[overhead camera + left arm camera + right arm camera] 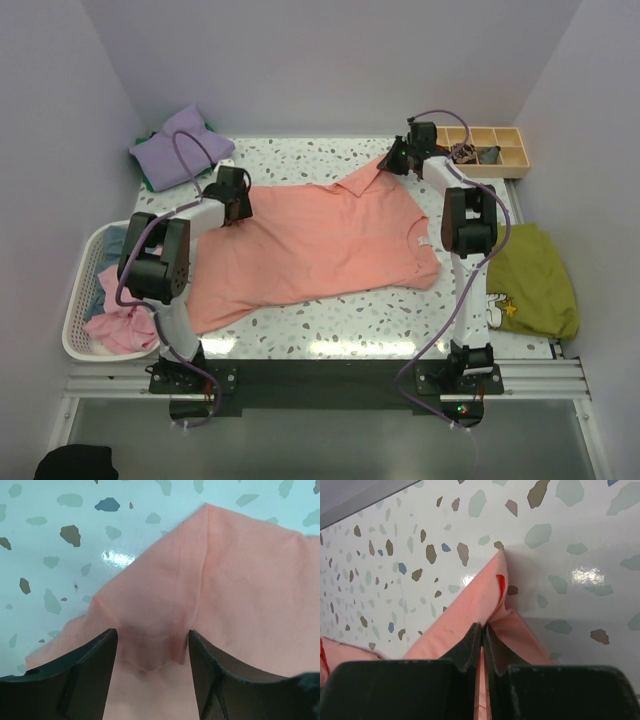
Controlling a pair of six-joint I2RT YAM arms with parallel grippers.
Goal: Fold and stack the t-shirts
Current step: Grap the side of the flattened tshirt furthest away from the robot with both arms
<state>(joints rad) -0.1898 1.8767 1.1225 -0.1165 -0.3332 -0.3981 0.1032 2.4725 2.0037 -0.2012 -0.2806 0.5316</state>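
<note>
A large salmon-pink t-shirt (320, 245) lies spread across the speckled table. My left gripper (240, 207) is at the shirt's left corner. In the left wrist view its jaws (152, 636) are open and straddle a raised fold of the pink cloth (240, 580). My right gripper (393, 160) is at the shirt's far right sleeve tip. In the right wrist view it (482, 627) is shut on the pink cloth (470, 605), pinching a peaked fold just above the table.
A lavender shirt (182, 143) lies over a green one (148, 183) at the back left. A white basket (78, 300) at the left holds pink (118, 330) and light blue (108, 245) shirts. An olive-green shirt (535, 280) lies at the right. A wooden compartment tray (490, 150) stands back right.
</note>
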